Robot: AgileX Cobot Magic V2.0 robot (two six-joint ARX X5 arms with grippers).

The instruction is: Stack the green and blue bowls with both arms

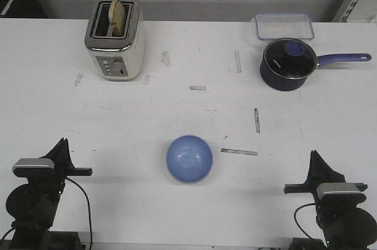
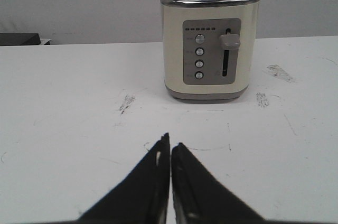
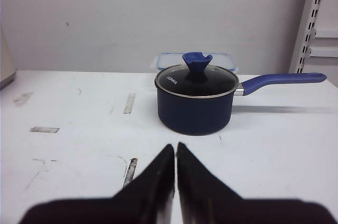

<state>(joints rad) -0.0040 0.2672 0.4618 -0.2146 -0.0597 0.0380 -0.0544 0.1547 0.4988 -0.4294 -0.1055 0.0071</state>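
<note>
Blue bowl (image 1: 189, 158) sits upright, mouth up, a little below the middle of the front view, on the white surface (image 1: 135, 126). Being round, it has no long axis and points no particular way. Only this periwinkle bowl shows; whether a green one lies under it cannot be told.

Lower left of the front view holds the left arm (image 1: 35, 194), low at the near edge, its pointed left end effector (image 1: 61, 144) aimed up the frame toward the far side. In the left wrist view the two black fingers (image 2: 153, 182) are pressed together with only a hairline seam between them, grasping nothing. Lower right of the front view holds the right arm (image 1: 339, 206), mirrored, with the right end effector (image 1: 315, 157) also pointing away. Its fingers (image 3: 153, 182) in the right wrist view are likewise clenched tip to tip and empty. Both arms are well apart from the bowl.

A cream toaster (image 1: 114, 36) with a slice of bread (image 1: 118, 15) in one slot stands at upper left. At upper right a dark blue saucepan (image 1: 287, 64) with a glass lid points its handle toward the right edge, and a clear container (image 1: 283, 26) lies just behind it.
</note>
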